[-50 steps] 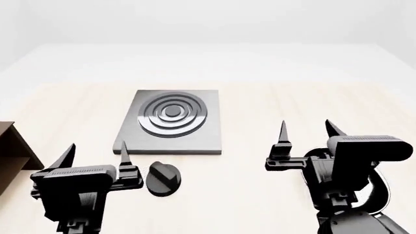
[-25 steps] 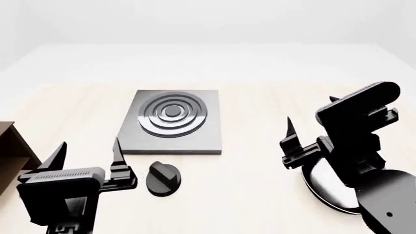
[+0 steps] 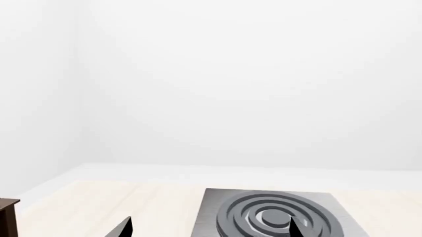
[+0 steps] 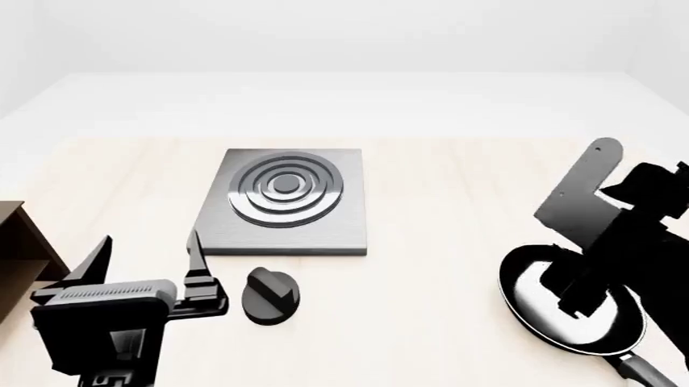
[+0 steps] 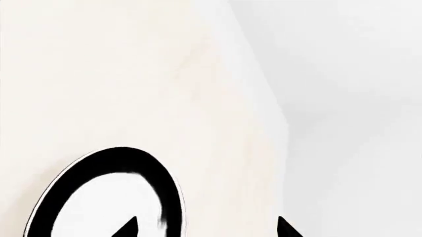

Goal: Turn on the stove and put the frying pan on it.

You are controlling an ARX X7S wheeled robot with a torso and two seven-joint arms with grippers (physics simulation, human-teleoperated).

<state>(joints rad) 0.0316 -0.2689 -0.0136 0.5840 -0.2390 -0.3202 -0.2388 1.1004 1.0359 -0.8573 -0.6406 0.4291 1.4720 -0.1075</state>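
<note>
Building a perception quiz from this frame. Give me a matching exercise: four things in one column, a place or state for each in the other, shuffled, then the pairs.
Things:
1. stove
2. knob
3. frying pan
4. left gripper

Places or states:
A. on the table under the right arm, handle toward the robot
B. open, holding nothing
C. nothing resting on its burner rings
D. on the table just in front of the grey plate

Pairs: 1-C, 2-D, 3-A, 4-B
</note>
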